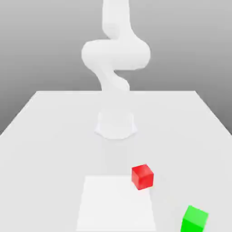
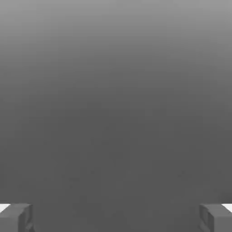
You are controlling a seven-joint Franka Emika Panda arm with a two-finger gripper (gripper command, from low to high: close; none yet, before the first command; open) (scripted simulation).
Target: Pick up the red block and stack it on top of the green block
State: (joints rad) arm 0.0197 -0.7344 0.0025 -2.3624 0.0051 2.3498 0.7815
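The red block (image 1: 142, 176) rests on the white table (image 1: 45, 136), toward the near side and slightly to the exterior view's right of centre. The green block (image 1: 195, 219) sits apart from it, nearer still and further to the exterior view's right, at the frame's lower edge. In the hand view my gripper (image 2: 116, 218) is open, its two grey fingertips (image 2: 17, 217) standing far apart with nothing between them and only a plain grey backdrop ahead. The white arm (image 1: 115, 54) rises from its base (image 1: 116, 124) behind both blocks.
A paler square patch (image 1: 115, 204) lies flat on the table just beside the red block, on the exterior view's left of it. The table's far edge (image 1: 116, 92) runs behind the arm's base.
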